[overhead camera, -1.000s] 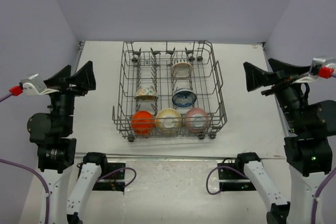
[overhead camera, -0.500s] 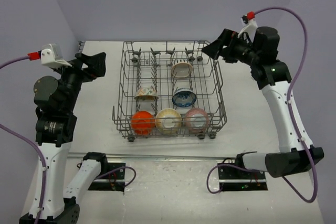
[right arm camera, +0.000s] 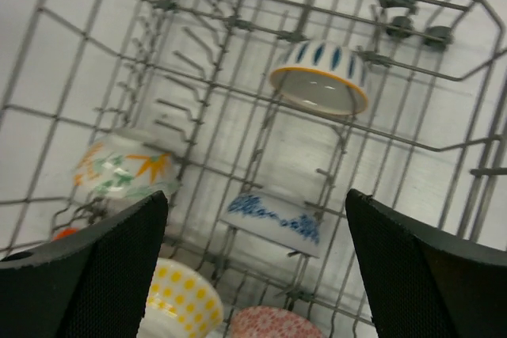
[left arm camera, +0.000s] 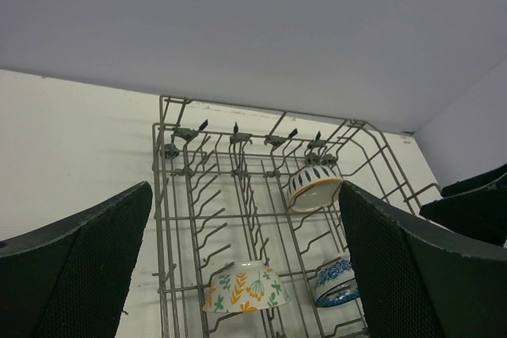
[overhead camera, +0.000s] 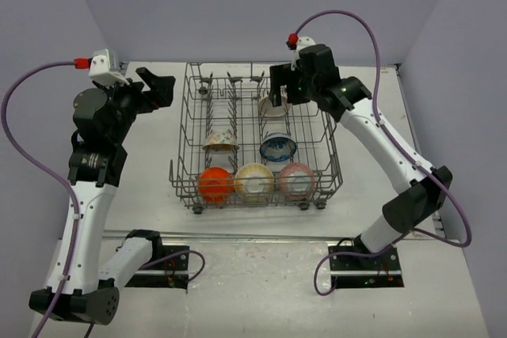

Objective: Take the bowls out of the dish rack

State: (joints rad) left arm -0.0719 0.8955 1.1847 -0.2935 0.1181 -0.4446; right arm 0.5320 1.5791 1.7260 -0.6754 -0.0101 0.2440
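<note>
Nothing unloaded yet: all six bowls (overhead camera: 253, 180) seen inside dish rack (overhead camera: 331, 128), which is set mid-table (overhead camera: 380, 164), toward far edge. Three lined along rack's near side, two at middle, one far right. Over far bowl (overhead camera: 275, 104), right pincer (overhead camera: 283, 91) held spread, empty. Beyond rack's far left corner, left pincer (overhead camera: 155, 89) held spread, empty. Entire unloading judged left.

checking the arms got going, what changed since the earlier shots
The right gripper came down from its folded pose at the side and swung in over the far right of the dish rack, above the yellow-rimmed bowl. The left gripper likewise came down and in beside the rack's far left corner. Nothing was grasped; both jaws are open. The rack and all six bowls stayed put.
</note>
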